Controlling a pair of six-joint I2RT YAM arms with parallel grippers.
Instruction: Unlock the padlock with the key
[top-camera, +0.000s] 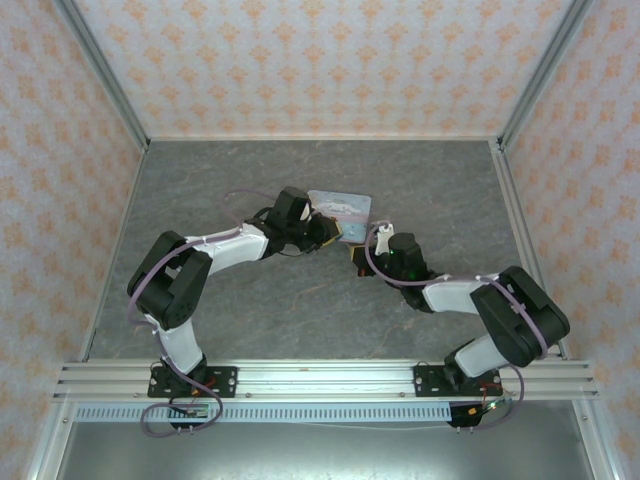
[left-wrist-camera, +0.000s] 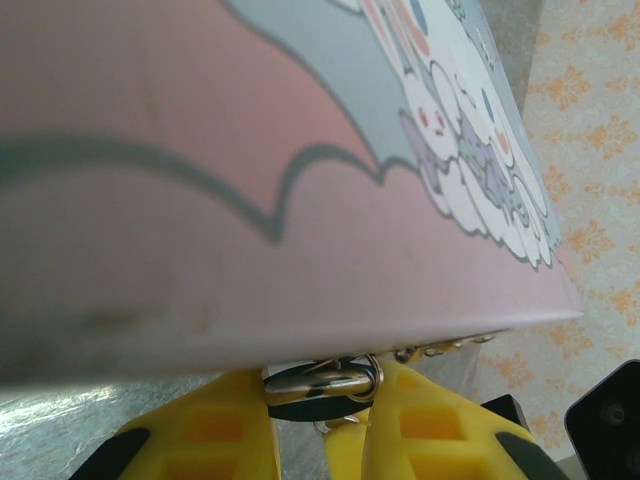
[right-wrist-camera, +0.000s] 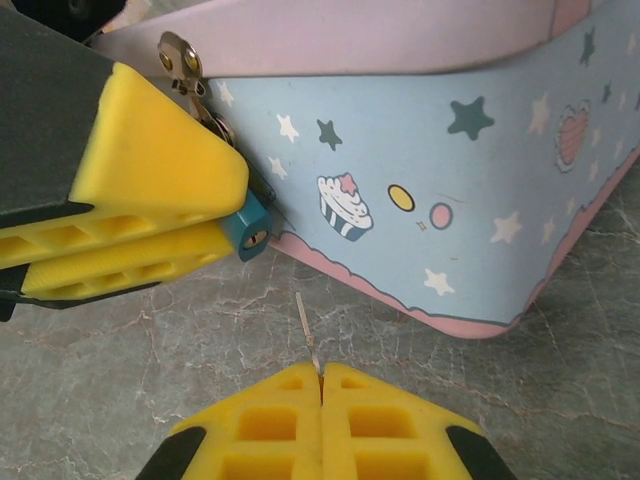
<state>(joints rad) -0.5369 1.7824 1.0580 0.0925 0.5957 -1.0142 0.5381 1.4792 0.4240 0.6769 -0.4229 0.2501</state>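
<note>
While the left gripper (right-wrist-camera: 233, 212) clamps the tiny teal-blue padlock (right-wrist-camera: 251, 227) vs. the front wall of the pale blue cartoon-printed rectangular tin (right-wrist-camera: 450, 190), the right gripper (right-wrist-camera: 321, 377) is pinched tight on a thin silver metal key (right-wrist-camera: 307, 325). Key tip is just below the lock, approx. in line w/ its keyhole, not touching, over the grey marbled table (right-wrist-camera: 520, 390).

Left arm (top-camera: 215, 250) reaches from near-left base toward centre, elbow bent. Left gripper (top-camera: 332, 235) clamped tight on padlock (right-wrist-camera: 247, 228). Right arm (top-camera: 470, 295) folds in from near-right. Right gripper (right-wrist-camera: 322, 378) pinched together on key (right-wrist-camera: 308, 328), facing left gripper, apart.
</note>
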